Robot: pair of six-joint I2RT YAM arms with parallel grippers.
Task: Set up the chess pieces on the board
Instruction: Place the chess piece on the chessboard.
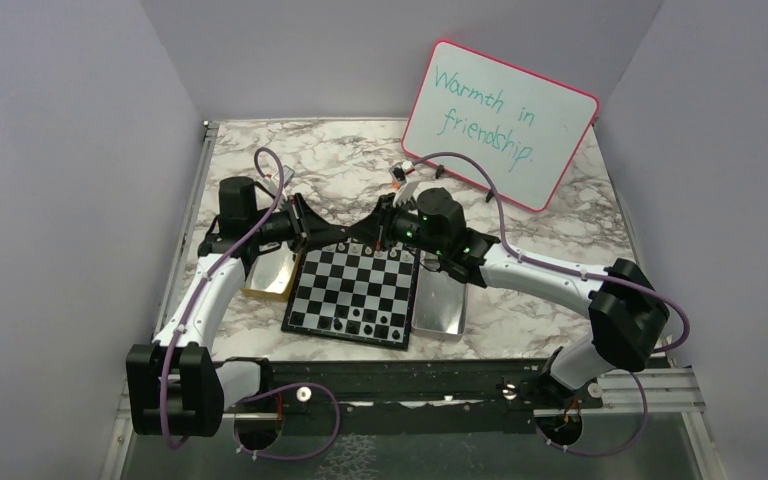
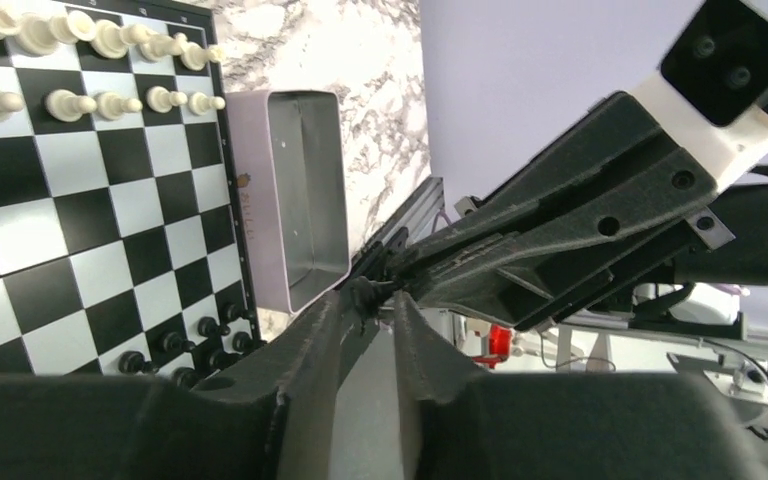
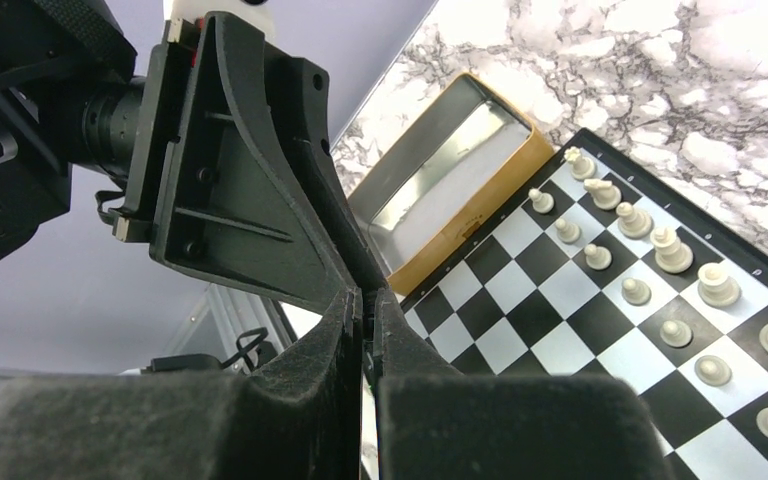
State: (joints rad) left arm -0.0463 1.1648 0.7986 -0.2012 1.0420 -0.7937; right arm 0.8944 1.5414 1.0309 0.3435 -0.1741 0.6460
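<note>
My left fingers slightly apart, right fingers nearly together, tip-to-tip above board far edge; can't tell if anything's pinched.

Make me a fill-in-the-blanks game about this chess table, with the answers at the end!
1. The whiteboard says "Warmth in ____."
2. The frame of the whiteboard is coloured ____.
3. Seen from above, the gold tray lies on the ____ side of the board.
4. The pale chess pieces stand in ____ rows on the board.

Missing words: friendship; pink; left; two.
</note>
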